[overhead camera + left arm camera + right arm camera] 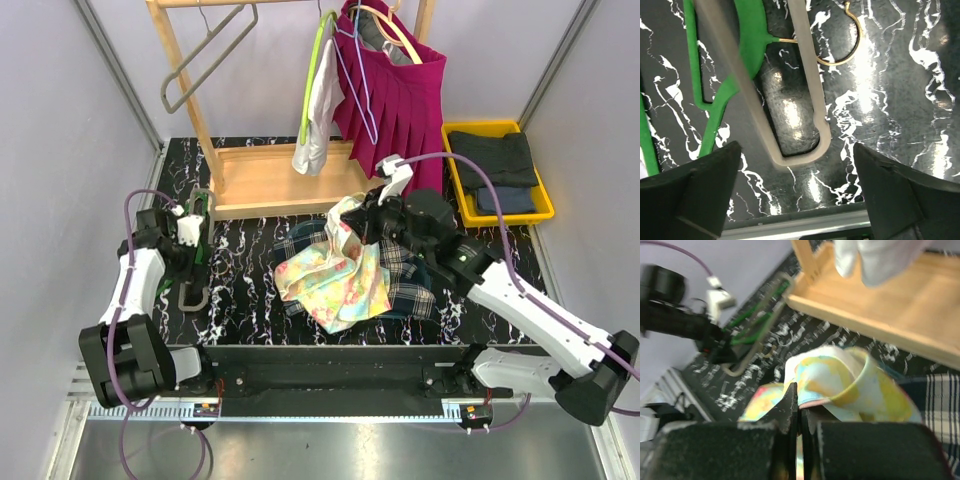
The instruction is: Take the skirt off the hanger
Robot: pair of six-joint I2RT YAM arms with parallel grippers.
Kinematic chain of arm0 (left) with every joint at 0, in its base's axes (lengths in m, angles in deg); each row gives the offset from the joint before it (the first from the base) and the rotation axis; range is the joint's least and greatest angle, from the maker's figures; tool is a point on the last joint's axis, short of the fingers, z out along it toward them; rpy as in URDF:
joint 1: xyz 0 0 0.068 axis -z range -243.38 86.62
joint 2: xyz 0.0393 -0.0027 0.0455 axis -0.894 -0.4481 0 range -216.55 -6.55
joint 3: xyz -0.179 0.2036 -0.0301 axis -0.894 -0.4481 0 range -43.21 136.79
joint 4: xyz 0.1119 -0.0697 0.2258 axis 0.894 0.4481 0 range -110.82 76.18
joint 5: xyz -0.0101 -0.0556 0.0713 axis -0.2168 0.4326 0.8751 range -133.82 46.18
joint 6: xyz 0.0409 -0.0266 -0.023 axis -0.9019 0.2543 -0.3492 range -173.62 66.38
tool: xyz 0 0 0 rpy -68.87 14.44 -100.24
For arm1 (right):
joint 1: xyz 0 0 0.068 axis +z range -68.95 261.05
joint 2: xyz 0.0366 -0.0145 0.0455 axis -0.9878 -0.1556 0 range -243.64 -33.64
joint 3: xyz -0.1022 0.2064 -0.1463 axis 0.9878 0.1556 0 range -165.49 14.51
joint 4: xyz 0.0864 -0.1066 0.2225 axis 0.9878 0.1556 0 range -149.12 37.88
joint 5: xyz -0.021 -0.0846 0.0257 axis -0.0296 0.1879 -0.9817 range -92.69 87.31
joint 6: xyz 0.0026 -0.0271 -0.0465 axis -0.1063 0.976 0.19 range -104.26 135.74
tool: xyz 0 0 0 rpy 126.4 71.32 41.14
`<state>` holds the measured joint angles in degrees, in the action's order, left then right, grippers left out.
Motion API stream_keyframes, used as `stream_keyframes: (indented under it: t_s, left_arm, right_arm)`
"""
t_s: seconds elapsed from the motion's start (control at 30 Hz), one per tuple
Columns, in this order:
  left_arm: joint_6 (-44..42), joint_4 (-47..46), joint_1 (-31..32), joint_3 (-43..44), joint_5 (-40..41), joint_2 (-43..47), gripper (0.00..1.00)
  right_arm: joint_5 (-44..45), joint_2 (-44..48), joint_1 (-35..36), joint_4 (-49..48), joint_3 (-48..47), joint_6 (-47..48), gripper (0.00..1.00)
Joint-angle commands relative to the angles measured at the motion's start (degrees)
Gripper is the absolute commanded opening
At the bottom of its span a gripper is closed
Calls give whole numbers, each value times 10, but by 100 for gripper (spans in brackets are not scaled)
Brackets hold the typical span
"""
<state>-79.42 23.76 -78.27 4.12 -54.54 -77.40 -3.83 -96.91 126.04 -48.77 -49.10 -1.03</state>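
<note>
Cloth is hanging limp and light from my right gripper [350, 222] — clamped on an edge fold of the floral skirt [338, 285], its rest pooling on plaid fabric [412, 292] mid-table — while my left gripper [797, 155] is hovering, spread apart, over two hangers [810, 100].

No text, label, brand, number or sign can be read in any of the three views. The pale strip [330, 415] along the near edge of the desk [250, 262] carries a row of fine tick marks like a scale, but they are too small for any figure on them to be read.
</note>
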Motion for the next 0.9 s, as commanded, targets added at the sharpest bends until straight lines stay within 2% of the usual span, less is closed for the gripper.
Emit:
stream_keyframes:
  t_s: [0.0,0.17,0.33,0.43,0.63,0.67,0.73,0.77,0.8,0.83,0.87]
  left_arm:
    - [-2,22,0,35,-47,37,99]
    - [13,83,0,87,-78,76,99]
    - [29,146,0,156,-124,120,99]
    - [50,176,0,244,-158,142,99]
    - [137,181,0,421,-244,135,99]
    - [152,168,0,443,-274,130,99]
    - [207,137,2,500,-301,114,99]
    - [227,125,4,518,-315,107,99]
    - [256,111,7,533,-333,101,99]
    - [285,97,29,563,-331,87,99]
    - [301,65,47,576,-324,80,99]
  right_arm:
    - [63,-28,-6,28,34,-12,0]
    - [80,-96,-11,74,41,-33,0]
    - [55,-184,-14,141,35,-54,0]
    - [41,-215,-14,173,22,-62,0]
    - [-11,-263,-14,257,-13,-48,11]
    - [-28,-268,-14,273,-12,-49,15]
    - [-42,-272,-14,281,0,-57,29]
    - [-59,-272,-14,279,6,-57,38]
    - [-69,-265,-15,275,18,-57,61]
    - [-75,-260,-15,274,20,-65,68]
    - [-62,-252,-14,274,20,-72,71]
